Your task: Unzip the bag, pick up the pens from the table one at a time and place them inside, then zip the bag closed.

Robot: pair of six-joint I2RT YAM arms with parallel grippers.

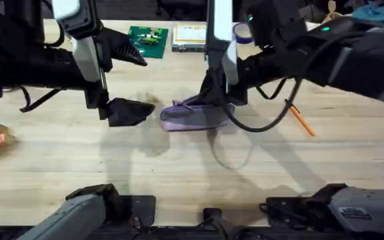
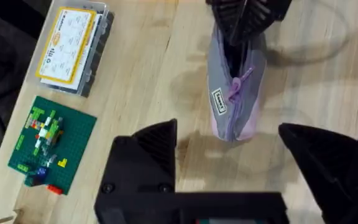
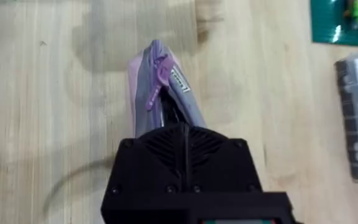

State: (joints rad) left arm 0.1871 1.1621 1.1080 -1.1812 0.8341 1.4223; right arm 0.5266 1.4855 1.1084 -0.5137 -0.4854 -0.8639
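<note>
Lilac bag (image 1: pixel 193 116) lies mid-table (image 1: pixel 112 167), the right gripper (image 3: pixel 185 134) pinching its far end and the left gripper (image 2: pixel 229 168) spread wide just beside its puller end, so the soft pouch may drag unless both hold while zipping.

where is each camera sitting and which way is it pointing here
overhead: fixed above the arm bases, looking down and forward over the table; both arms reach in, left gripper open beside the bag, an orange pen lies to the right.
left wrist: on the left arm, looking past its own spread fingers at the bag.
right wrist: on the right arm, looking down at the bag, right gripper shut on it.
shared: all three show the bag.
</note>
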